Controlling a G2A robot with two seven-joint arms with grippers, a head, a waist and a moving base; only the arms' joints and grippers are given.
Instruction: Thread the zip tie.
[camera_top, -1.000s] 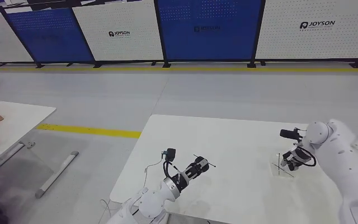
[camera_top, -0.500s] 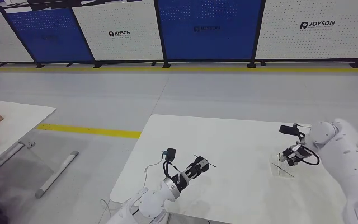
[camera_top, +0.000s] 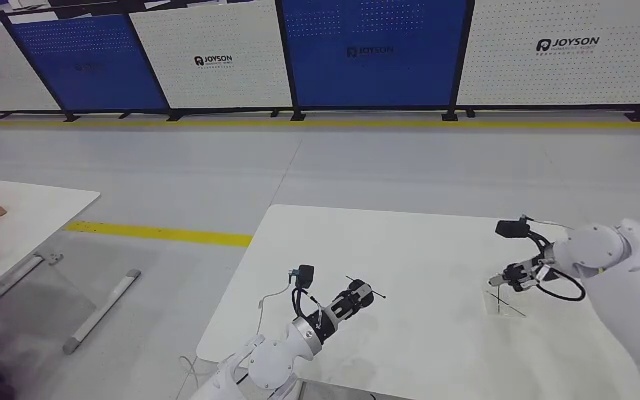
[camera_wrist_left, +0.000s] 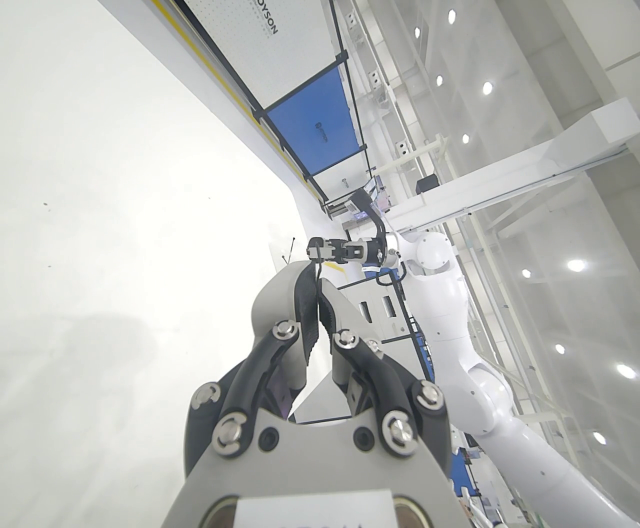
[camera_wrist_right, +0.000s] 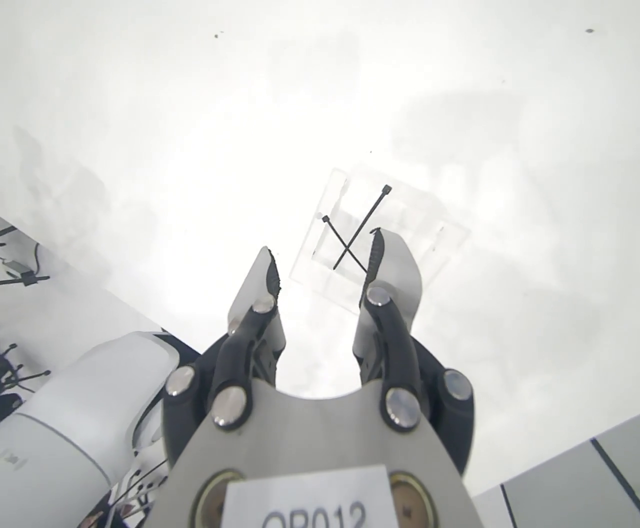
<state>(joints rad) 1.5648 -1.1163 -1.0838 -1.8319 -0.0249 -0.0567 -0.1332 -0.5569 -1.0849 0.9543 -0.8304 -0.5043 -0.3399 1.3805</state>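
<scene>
- My left hand is closed on a black zip tie, pinching it partway along so that both ends stick out. It sits over the near left part of the table.
- My right hand is open and empty, hovering just above a clear tray on the right side of the table, well apart from the left hand.
- Two more ties lie crossed in that tray. One runs close beside a fingertip, but I can't tell whether it touches.
- I judge that threading hasn't begun; this is the stage of getting hold, before any tail meets a head.
- Next, I reckon the right hand must either close on a tray tie or come across to the held tie's free end. Either calls for a fine, well-aligned pinch on a very thin strip, then lining the tail up with the head slot.
</scene>
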